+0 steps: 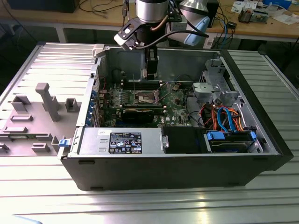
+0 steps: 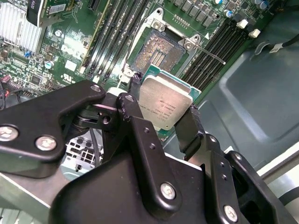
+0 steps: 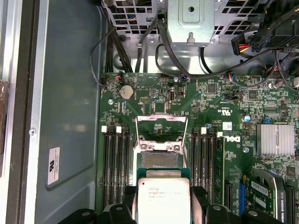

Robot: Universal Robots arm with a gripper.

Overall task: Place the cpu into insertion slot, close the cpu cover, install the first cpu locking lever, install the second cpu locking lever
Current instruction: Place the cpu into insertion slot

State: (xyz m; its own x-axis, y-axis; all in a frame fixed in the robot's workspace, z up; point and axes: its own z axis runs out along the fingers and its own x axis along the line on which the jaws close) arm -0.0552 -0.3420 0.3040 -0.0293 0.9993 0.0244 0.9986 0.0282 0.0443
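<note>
— What's the end effector point(image 2: 163, 107) got?
— Clamped on the cpu point(image 3: 163, 198), held above the motherboard point(image 3: 224, 100), near the bare insertion slot point(image 3: 160, 160).
— Cover?
— The cpu cover point(image 3: 161, 118) stands flipped open beside the slot.

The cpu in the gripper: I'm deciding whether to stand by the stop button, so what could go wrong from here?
1. The gripper holds the cpu only by its edges; it could slip onto the board.
2. The insertion slot lies open with bare contacts; a skewed touchdown could damage them.
3. The cpu cover stands open next to the slot and might catch the fingers.
</note>
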